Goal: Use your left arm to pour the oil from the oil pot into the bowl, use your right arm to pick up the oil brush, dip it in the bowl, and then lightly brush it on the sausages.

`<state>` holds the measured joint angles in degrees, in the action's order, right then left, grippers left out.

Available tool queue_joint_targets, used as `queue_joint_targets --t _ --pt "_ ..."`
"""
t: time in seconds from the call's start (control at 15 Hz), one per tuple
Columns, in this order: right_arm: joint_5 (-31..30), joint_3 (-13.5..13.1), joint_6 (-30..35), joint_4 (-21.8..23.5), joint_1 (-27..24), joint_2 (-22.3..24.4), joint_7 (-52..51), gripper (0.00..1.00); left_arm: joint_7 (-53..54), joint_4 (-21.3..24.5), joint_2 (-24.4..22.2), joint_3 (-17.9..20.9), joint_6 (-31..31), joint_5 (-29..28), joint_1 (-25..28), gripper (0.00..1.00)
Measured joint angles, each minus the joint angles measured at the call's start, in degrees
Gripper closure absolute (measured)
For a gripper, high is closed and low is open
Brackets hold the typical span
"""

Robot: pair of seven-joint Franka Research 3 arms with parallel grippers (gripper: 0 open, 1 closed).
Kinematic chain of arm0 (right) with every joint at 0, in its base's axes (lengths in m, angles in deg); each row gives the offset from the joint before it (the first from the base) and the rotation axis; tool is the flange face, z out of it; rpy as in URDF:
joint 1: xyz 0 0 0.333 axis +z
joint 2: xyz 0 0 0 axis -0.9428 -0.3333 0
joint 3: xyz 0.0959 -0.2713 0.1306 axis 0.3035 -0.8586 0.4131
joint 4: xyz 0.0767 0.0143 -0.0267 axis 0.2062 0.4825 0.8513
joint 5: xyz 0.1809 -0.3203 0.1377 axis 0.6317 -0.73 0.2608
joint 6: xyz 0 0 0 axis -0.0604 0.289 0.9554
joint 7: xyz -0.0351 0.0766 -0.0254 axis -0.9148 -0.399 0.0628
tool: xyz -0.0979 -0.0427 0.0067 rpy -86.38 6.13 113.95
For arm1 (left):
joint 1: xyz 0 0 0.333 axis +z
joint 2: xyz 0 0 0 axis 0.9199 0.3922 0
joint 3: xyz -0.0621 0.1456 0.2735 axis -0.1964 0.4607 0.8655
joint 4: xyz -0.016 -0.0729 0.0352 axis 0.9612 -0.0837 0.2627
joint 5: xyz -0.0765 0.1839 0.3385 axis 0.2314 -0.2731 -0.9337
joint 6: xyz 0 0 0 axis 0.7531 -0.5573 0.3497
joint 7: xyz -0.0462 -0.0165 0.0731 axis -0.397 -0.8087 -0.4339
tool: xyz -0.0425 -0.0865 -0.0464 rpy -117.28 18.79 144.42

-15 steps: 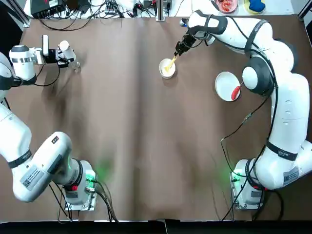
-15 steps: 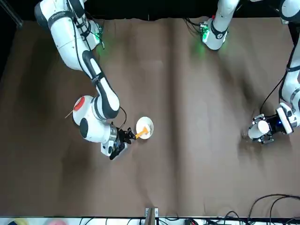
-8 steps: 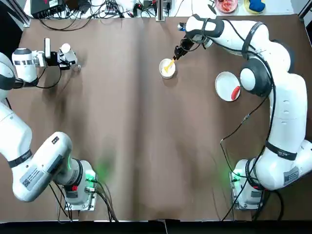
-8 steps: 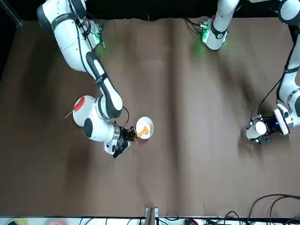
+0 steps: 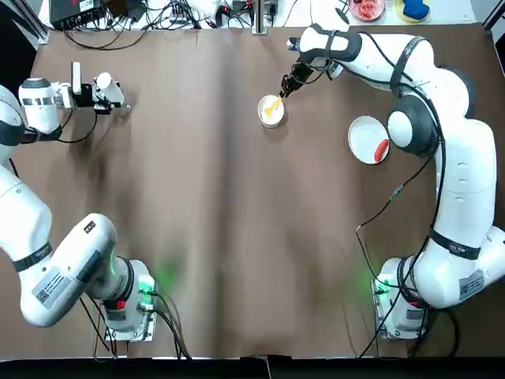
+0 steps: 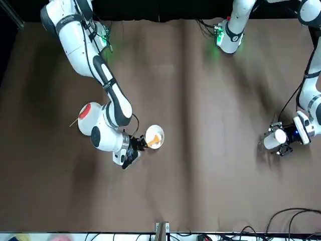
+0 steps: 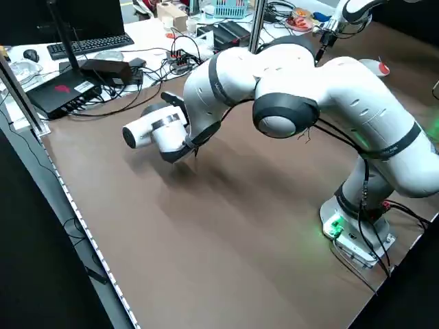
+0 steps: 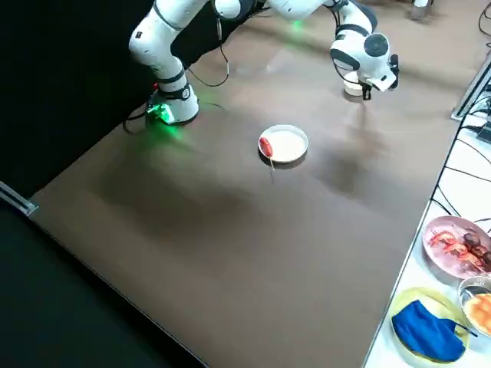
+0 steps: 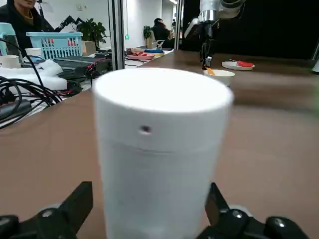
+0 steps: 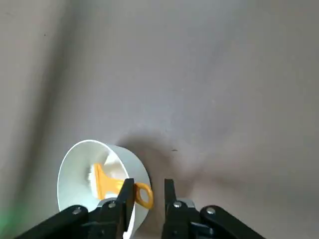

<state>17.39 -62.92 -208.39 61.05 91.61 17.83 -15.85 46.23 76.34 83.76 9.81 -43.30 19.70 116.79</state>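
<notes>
The right arm's dark two-finger gripper sits at the far rim of the small round white bowl, and in the right wrist view its fingers stand a little apart with the ring end of the short yellow-orange oil brush just at one fingertip, so it looks released rather than clamped on the handle. The brush head lies in the bowl, so the step in hand appears to be the dip or a regrasp of the handle; done well, the fingers should close squarely on the ring end without tipping the bowl. The left gripper, far off at the table's left edge, brackets the small white cylindrical oil pot, though whether it presses on it cannot be told. The red sausage lies at the rim of the flat white plate. Any oil in the bowl and the pot's spout cannot be made out.
</notes>
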Motion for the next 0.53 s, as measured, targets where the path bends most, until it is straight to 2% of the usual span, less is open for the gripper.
queue_joint_targets --t 0.13,0.27,0.33,0.4,0.53 --pt "0.23 0.02 0.02 -0.01 0.05 -0.02 0.00 0.69 0.00 -0.30 -0.04 0.01 0.03 -0.29 0.09 0.00" --pt "0.73 0.05 0.08 -0.07 0.06 -0.02 0.00 0.76 0.00 -0.62 -0.30 0.01 0.22 -1.31 0.61 0.00" --pt "0.81 0.07 0.08 -0.10 0.07 -0.02 0.00 0.77 -0.06 -0.89 -0.74 0.00 0.60 -2.54 1.04 0.00" --pt "0.94 0.07 0.10 -0.12 0.07 -0.01 0.00 0.81 -0.27 -1.64 -2.93 -0.09 1.26 -9.06 1.85 0.00" --pt "0.98 0.08 0.12 -0.14 0.07 -0.01 0.00 0.81 -1.53 -2.29 -6.94 -0.35 1.80 -18.61 2.35 0.00"
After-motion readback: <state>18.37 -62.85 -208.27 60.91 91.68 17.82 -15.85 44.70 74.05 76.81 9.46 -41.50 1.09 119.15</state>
